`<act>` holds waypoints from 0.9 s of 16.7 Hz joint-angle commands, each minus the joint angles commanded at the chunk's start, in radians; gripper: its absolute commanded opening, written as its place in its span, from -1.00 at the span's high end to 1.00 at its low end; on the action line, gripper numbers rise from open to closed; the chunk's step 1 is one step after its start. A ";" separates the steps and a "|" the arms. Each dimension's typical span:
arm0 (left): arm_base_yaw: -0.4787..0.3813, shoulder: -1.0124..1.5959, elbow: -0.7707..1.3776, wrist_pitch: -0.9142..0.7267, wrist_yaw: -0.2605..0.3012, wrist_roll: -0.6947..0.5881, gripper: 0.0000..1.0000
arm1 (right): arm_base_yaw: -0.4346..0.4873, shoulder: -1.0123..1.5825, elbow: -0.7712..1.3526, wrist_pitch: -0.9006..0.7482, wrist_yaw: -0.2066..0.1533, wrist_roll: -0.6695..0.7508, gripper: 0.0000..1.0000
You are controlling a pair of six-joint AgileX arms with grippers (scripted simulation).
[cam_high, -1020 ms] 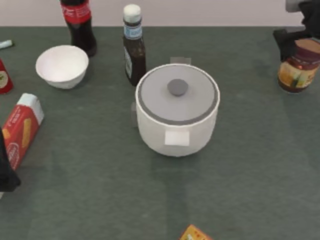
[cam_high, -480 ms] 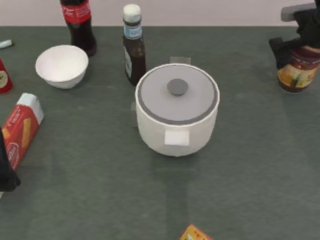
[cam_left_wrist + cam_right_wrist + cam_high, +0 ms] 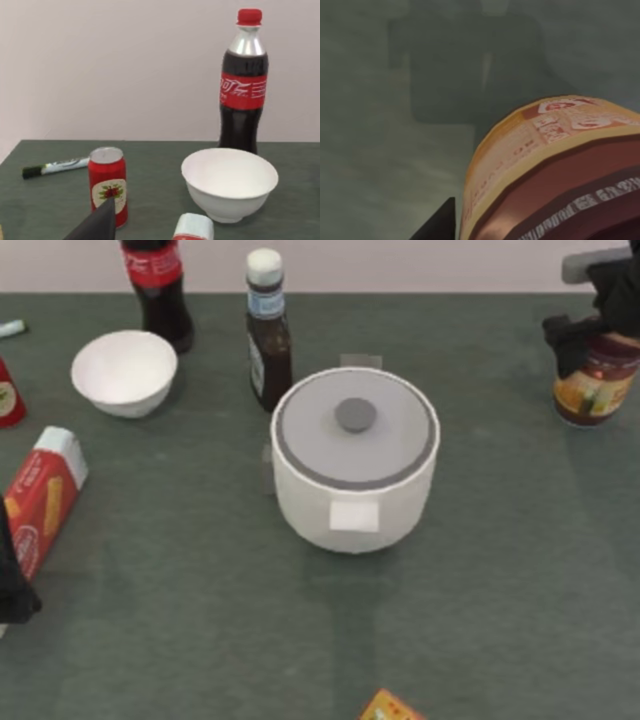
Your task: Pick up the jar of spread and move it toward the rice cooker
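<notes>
Jar of spread [image 3: 592,380] stands at table's far right edge, well apart from rice cooker [image 3: 354,460] at centre. My right gripper [image 3: 598,322] sits over its lid; finger spread: cannot tell. Left arm parked at left edge.

Little of either AgileX arm shows. The right gripper [image 3: 598,325] is a blocky, matt black mass with squared edges at the top view's upper right, and above it sits a short grey bar-shaped part (lighter than the rest). No cables, screws or markings can be made out on it. In the right wrist view only one dark, pointed fingertip [image 3: 440,222] pokes in, flat-faced and black. The left gripper [image 3: 12,585] is a black, angular shape at the top view's left edge; its wrist view shows a single dark grey, wedge-shaped finger [image 3: 96,225] with a sharp tip.
</notes>
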 joint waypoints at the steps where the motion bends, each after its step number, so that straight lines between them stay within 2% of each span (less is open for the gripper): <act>1: 0.000 0.000 0.000 0.000 0.000 0.000 -1.00 | 0.000 0.000 0.000 0.000 0.000 0.000 0.51; 4: 0.000 0.000 0.000 0.000 0.000 0.000 -1.00 | 0.000 0.000 0.000 0.000 0.000 0.000 0.96; 5: 0.000 0.000 0.000 0.000 0.000 0.000 -1.00 | 0.000 0.000 0.000 0.000 0.000 0.000 1.00; 15: 0.000 0.000 0.000 0.000 0.000 0.000 -1.00 | -0.002 -0.017 -0.015 0.001 -0.001 0.000 1.00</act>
